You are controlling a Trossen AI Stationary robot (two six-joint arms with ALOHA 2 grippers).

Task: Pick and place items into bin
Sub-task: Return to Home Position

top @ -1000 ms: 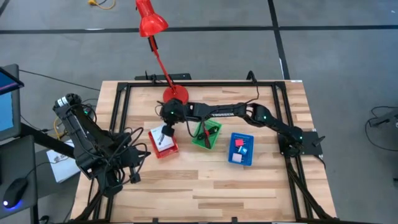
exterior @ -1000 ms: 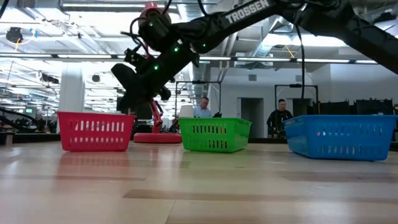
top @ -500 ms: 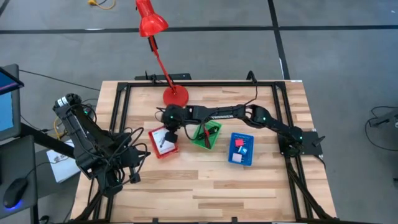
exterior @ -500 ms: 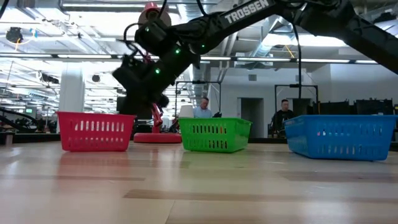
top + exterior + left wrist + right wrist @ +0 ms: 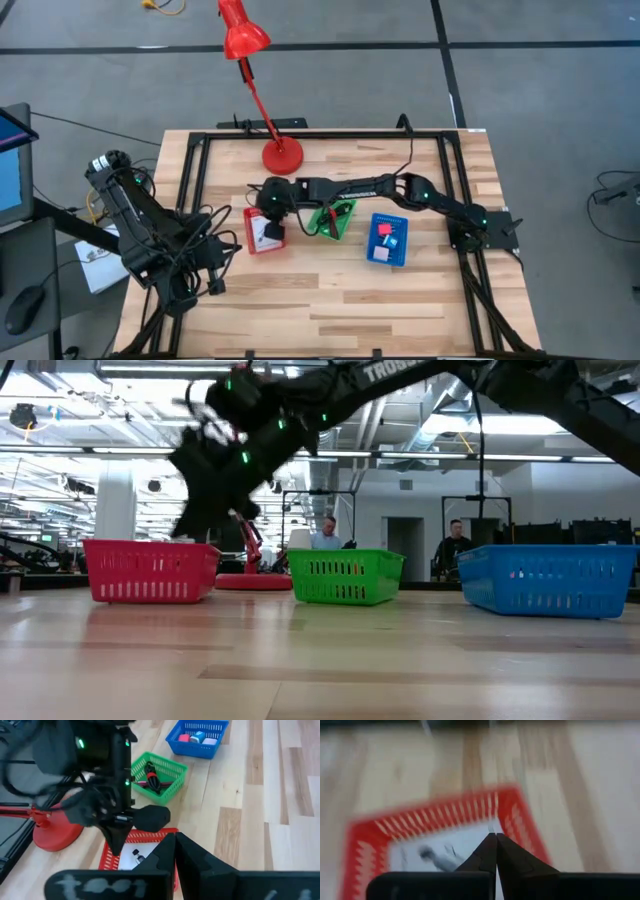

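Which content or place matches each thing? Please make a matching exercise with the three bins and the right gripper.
Things: 1 red bin; 2 green bin; 3 blue bin; 4 right gripper.
Matches: A pink blocks and a blue-white cube; B above the red bin, shut; C white card; D black cord with a red tie.
Pairs: 1-C, 2-D, 3-A, 4-B.
The left arm waits at the table's left edge.

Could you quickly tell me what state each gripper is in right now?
Left gripper: shut, empty, parked at the table's left.
Right gripper: shut, empty, above the red bin.
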